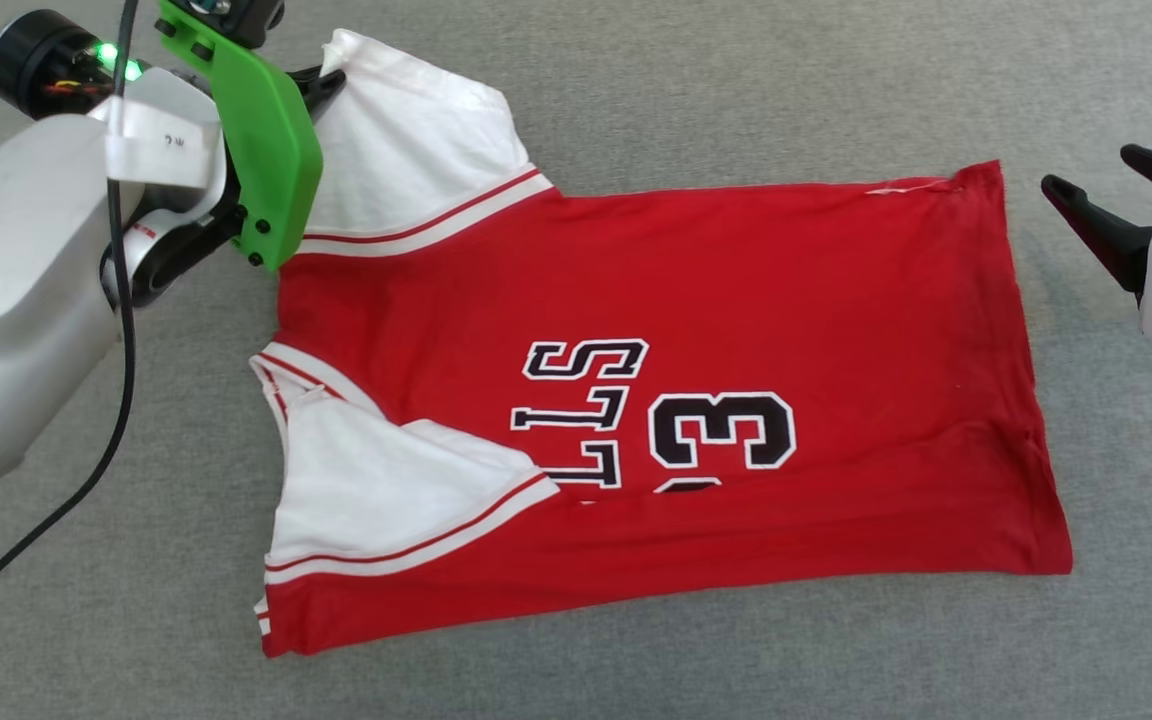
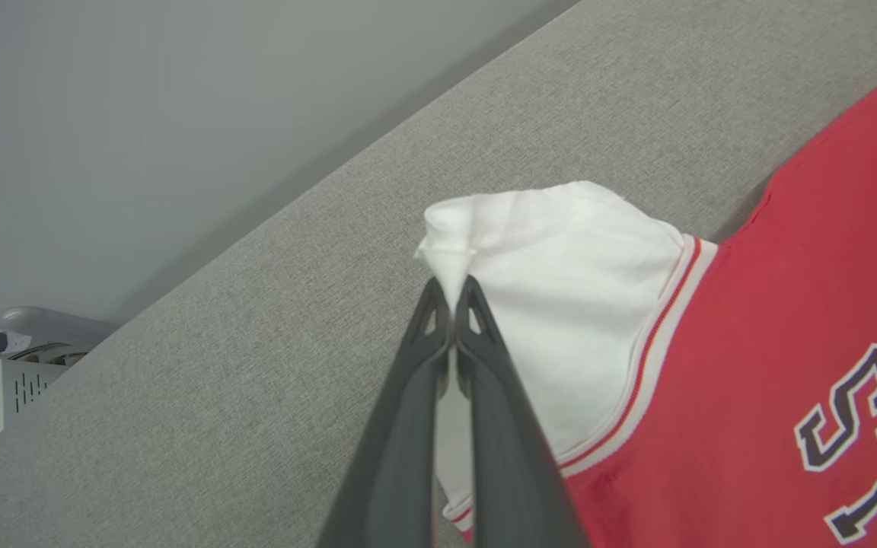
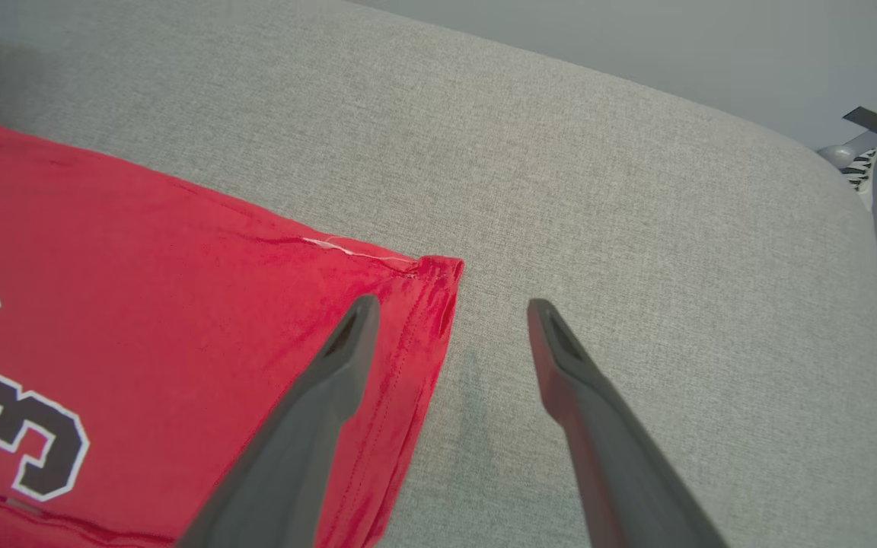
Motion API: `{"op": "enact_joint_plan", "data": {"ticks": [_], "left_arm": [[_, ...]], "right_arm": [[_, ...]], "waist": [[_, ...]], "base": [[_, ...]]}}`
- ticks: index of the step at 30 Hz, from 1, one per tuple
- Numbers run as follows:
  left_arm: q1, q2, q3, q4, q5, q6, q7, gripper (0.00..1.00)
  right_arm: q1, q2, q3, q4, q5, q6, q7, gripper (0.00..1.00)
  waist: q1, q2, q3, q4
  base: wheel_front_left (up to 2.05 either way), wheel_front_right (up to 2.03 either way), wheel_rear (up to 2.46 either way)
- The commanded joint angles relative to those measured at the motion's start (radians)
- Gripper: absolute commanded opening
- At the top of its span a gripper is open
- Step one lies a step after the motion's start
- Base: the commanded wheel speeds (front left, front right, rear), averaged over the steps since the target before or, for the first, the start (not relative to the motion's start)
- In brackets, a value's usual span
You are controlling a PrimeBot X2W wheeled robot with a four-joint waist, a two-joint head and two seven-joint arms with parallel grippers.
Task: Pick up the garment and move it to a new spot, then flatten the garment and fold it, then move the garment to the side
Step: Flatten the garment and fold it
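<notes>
- Two grippers flank the garment [image 1: 736, 300], which lies spread on the grey cushion [image 1: 636, 80] with its near sleeve [image 1: 386, 490] already turned in over the lettering [image 1: 576, 410].
- Left gripper [image 2: 452, 285] is pinched tight on the outer edge of the far white sleeve [image 2: 560, 304].
- Right gripper [image 1: 1091, 168] gapes, holding nothing, beside the hem's far corner [image 3: 438, 270].
- Folding appears to be the step in hand. Next, the right gripper likely needs to close on that corner so both arms can fold the far side over without dragging the shirt.
</notes>
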Motion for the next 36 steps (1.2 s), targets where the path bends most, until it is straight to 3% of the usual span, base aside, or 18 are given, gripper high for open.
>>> {"op": "enact_joint_plan", "data": {"ticks": [1,8,16,24,27,36], "left_arm": [[0.022,0.008,0.004,-0.013,0.011,0.013,-0.015,0.00],[0.044,0.022,0.015,-0.107,0.031,0.062,-0.071,0.00],[0.060,0.031,0.030,-0.182,0.042,0.108,-0.121,0.00],[0.094,0.028,0.046,-0.201,0.034,0.140,-0.175,0.00],[0.107,0.030,0.051,-0.194,0.029,0.146,-0.192,0.00],[0.157,0.026,0.058,-0.163,0.006,0.148,-0.243,0.00]], "right_arm": [[-0.029,-0.004,0.014,0.021,0.015,-0.001,0.029,1.00],[-0.134,0.012,0.044,0.182,0.043,-0.001,0.114,1.00],[-0.197,0.056,0.069,0.324,0.045,-0.001,0.092,1.00],[-0.174,0.085,0.165,0.421,0.070,-0.001,0.062,1.00],[-0.175,0.075,0.189,0.424,0.091,-0.001,0.019,0.00],[-0.170,0.022,0.252,0.384,0.110,-0.001,-0.164,0.00]], "waist": [[0.0000,0.0000,0.004,0.021],[0.0000,0.0000,0.051,0.064],[0.0000,0.0000,0.105,0.096],[0.0000,0.0000,0.125,0.105],[0.0000,0.0000,0.116,0.100],[0.0000,0.0000,0.030,0.085]], "base": [[0.00,0.00,0.00],[0.00,0.00,0.00],[0.00,0.00,0.00],[0.00,0.00,0.00],[0.00,0.00,0.00],[0.00,0.00,0.00]]}}
